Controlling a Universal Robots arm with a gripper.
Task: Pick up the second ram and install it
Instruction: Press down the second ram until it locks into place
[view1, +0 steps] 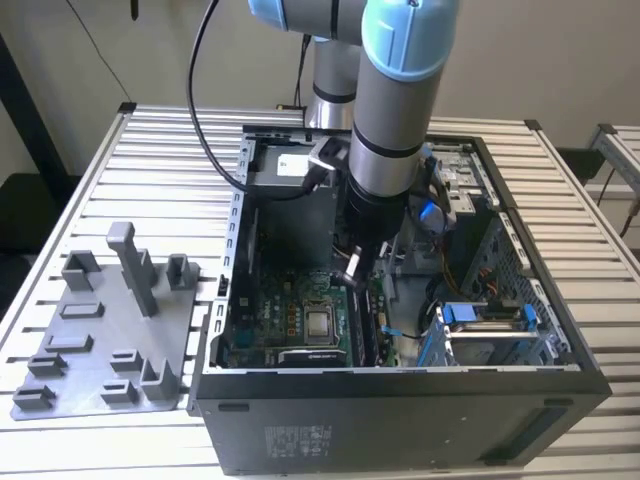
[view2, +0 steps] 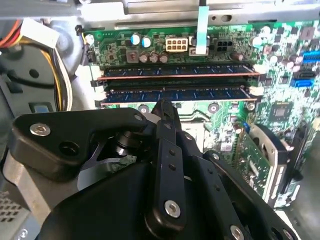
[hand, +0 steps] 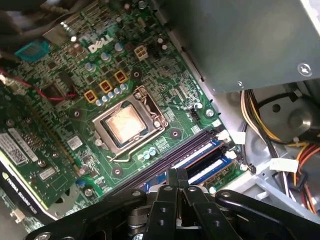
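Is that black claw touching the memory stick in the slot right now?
Cannot tell. In the second wrist view the gripper overlaps the nearer ram, hiding any contact or gap.

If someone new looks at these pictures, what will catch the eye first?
First, the grey-and-blue arm reaching down into the open computer case on the slatted table. Then, in the second wrist view, two memory sticks seated side by side in their slots, just beyond the gripper.

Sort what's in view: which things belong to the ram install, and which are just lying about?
Job:
long dark green-blue memory stick, in a black slot
black gripper, shut, close to it

Lying about:
grey plastic tray
silver square processor socket
yellow cable bundle
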